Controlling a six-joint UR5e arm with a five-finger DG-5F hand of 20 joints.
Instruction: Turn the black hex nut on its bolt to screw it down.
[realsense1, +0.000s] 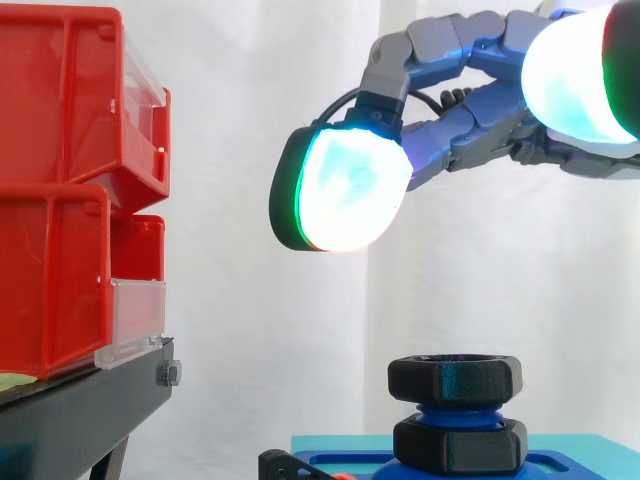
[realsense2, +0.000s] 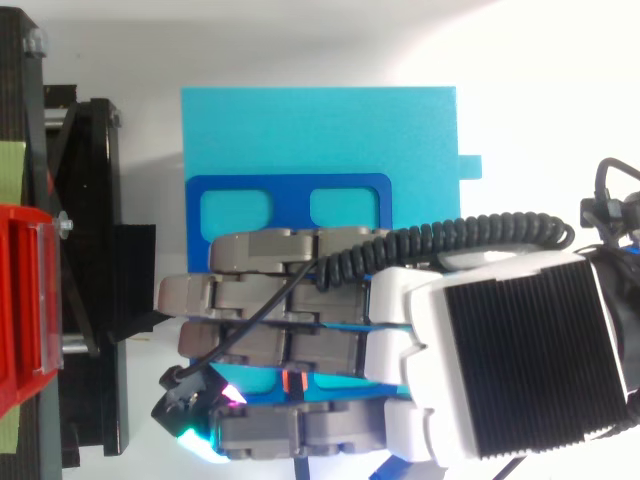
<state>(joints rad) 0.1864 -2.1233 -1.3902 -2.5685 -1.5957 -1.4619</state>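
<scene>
While the black hex nut (realsense1: 455, 380) sits high on its blue threaded bolt (realsense1: 455, 412), apart from a 2nd black nut (realsense1: 460, 446) at the foot on the blue block (realsense2: 320, 130), the screwing down looks hardly begun. The robot hand (realsense1: 470, 125) hovers above the upper nut, touching nothing. Its fingers are loosely extended and empty, with a glowing pad (realsense1: 345, 190) facing back toward the palm.

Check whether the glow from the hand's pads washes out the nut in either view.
Side view: the pads glow almost white, but hang above the upper black hex nut, which stands dark and plain against the white curtain. Top view: no glare on the teal base; the hand simply covers the nut.
</scene>
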